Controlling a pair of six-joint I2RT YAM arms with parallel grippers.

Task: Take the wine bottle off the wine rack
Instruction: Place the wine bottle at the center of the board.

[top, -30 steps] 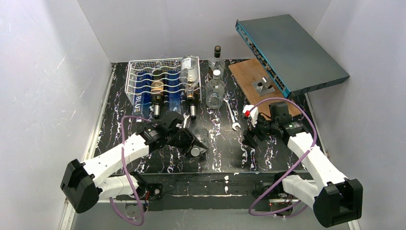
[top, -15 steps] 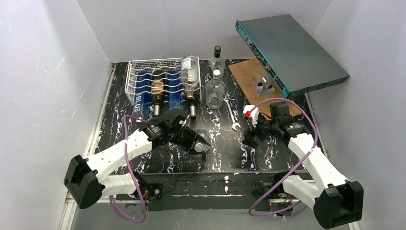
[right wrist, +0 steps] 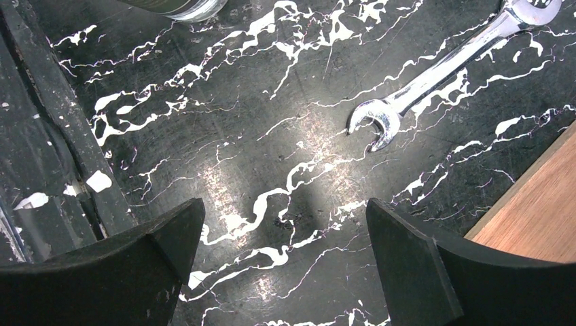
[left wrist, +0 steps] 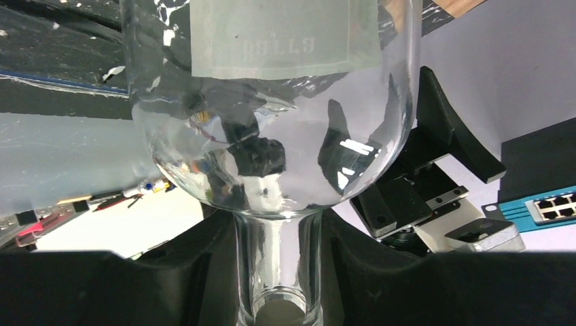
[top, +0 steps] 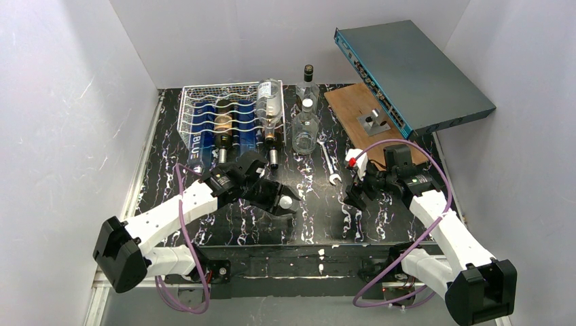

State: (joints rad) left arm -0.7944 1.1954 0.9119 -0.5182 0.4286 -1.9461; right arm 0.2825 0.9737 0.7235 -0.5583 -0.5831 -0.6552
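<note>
A clear glass wine bottle (top: pixel 284 202) is off the wine rack (top: pixel 185 112), held above the black marbled table in front of it. My left gripper (top: pixel 270 195) is shut on its neck. In the left wrist view the neck stands between the two black fingers (left wrist: pixel 204 272) of the left gripper (left wrist: pixel 278 261), and the round body (left wrist: pixel 272 136) with a pale label fills the frame above. The silver wire rack at the back left holds several lying bottles, blue, dark and clear. My right gripper (top: pixel 356 195) hovers open at the right, nothing between its fingers (right wrist: pixel 163 251).
Two clear bottles (top: pixel 305 129) stand upright right of the rack. A wrench (top: pixel 331 168) (right wrist: pixel 435 75) lies on the table between the arms. A wooden board (top: pixel 353 112) and a tilted grey-blue box (top: pixel 414 68) sit at the back right.
My left gripper has carried the clear bottle a little to the right and away from the arm bases, turning it as it goes. The right arm has not moved.
</note>
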